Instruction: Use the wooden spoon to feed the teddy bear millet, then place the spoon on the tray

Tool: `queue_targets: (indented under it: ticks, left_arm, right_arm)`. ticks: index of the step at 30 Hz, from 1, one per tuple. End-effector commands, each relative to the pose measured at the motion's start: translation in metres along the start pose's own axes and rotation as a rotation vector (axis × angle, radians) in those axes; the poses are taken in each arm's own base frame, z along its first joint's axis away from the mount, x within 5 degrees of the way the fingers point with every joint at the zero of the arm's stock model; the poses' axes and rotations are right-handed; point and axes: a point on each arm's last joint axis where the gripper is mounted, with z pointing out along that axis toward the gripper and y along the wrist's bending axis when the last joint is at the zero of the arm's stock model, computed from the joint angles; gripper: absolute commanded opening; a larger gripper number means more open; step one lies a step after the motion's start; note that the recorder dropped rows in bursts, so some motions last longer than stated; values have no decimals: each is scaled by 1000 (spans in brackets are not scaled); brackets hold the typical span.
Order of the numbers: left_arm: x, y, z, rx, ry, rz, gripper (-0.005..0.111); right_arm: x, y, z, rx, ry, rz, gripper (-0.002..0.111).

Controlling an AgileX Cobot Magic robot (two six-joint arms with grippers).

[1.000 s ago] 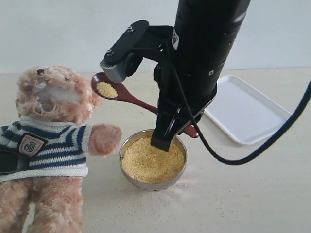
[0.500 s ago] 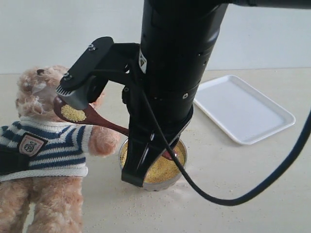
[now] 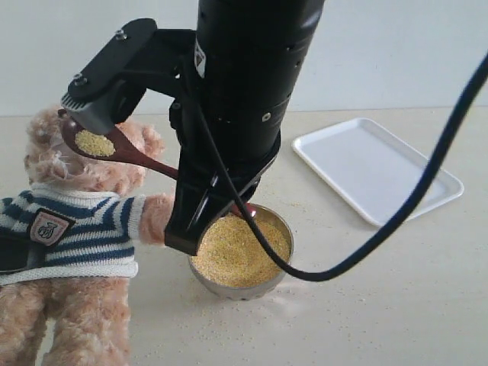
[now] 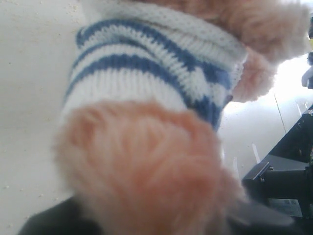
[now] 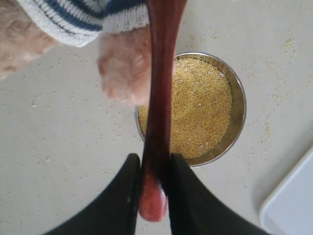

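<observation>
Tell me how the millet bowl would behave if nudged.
The bowl looks thin steel with a rounded base, so it would probably slide or rock easily. Its millet sits near the rim; loose grains would likely spill.

Spoon (image 3: 131, 153) at, perhaps against, bear (image 3: 84, 229)

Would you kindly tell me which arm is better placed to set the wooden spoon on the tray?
Right: its gripper clamps the wooden spoon, and the tray lies on its side; the left wrist camera faces the teddy bear.
</observation>
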Motion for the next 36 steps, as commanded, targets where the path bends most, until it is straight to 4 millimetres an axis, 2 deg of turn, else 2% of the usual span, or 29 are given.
queue_targets:
  ticks: [1, 11, 19, 23, 30, 36]
  left_arm:
    - [-1, -3, -1, 18, -19, 0, 5]
    - [-1, -3, -1, 18, -19, 0, 5]
    - [-1, -3, -1, 18, -19, 0, 5]
    - [-1, -3, -1, 18, -19, 0, 5]
    - [-1, -3, -1, 18, -19, 0, 5]
    - [-1, -3, -1, 18, -19, 0, 5]
  right_arm:
    - [-6, -3, 7, 19, 13, -14, 0]
    - [-9, -8, 25, 91, 78, -65, 0]
    - [-25, -7, 17, 157, 43, -117, 0]
    - [-31, -5, 26, 192, 66, -153, 0]
    - [-41, 1, 36, 379, 132, -293, 0]
    - [-47, 3, 38, 520, 148, -330, 0]
